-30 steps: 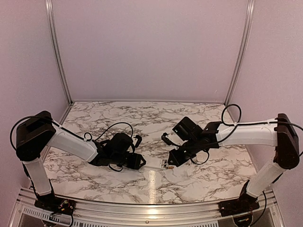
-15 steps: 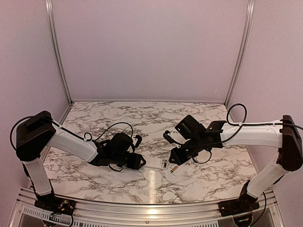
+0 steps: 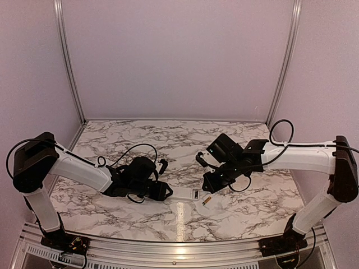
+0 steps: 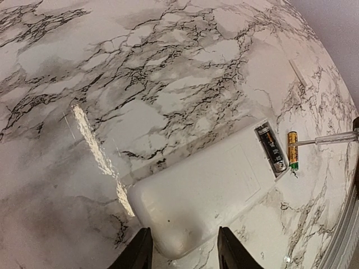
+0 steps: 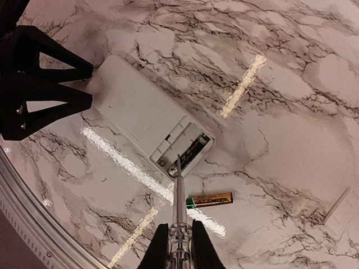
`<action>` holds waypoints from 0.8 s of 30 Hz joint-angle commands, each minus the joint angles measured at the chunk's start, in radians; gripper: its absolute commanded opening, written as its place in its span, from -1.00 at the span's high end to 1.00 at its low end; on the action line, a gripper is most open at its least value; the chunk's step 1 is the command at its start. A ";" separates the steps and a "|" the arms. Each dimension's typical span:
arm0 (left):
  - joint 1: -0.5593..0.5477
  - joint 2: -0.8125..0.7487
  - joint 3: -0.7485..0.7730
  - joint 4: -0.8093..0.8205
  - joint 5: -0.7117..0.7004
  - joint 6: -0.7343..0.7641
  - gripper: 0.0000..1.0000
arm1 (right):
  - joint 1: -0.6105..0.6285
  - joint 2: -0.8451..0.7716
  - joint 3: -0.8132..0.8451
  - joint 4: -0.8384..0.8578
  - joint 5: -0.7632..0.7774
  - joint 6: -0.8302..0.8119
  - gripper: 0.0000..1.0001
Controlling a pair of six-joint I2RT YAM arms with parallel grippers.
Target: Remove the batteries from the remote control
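The white remote control (image 4: 207, 190) lies flat on the marble with its battery bay open. My left gripper (image 4: 182, 246) is shut on its rounded end, one finger on each side. A dark battery (image 5: 189, 152) sits in the bay. The orange-gold battery (image 5: 209, 199) lies loose on the table just beside that end of the remote (image 3: 184, 194). My right gripper (image 5: 179, 242) is shut on a clear-handled tool with a thin grey rod (image 5: 179, 185). The rod's tip is over the near end of the bay.
A small flat white piece (image 5: 342, 210) lies on the marble to the right of the remote. The metal rail of the table's near edge (image 5: 33, 224) runs close below the remote. My left gripper's black fingers (image 5: 53, 84) cover the remote's left end.
The orange-gold battery has come out of the remote and now lies on the table beside it. My right gripper has lifted a little with the tool.
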 commanded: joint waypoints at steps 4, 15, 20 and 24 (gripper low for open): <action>-0.014 -0.040 -0.013 -0.013 -0.001 0.012 0.16 | 0.007 0.042 0.057 -0.040 0.027 0.025 1.00; -0.014 -0.044 -0.012 -0.054 -0.044 0.012 -0.52 | 0.006 0.066 0.054 -0.042 0.037 0.033 1.00; -0.014 -0.001 0.013 -0.060 -0.025 0.022 -0.62 | 0.006 0.074 0.049 -0.050 0.058 0.035 1.00; -0.014 0.013 0.021 -0.057 -0.021 0.021 -0.57 | 0.006 0.075 0.040 -0.049 0.069 0.036 1.00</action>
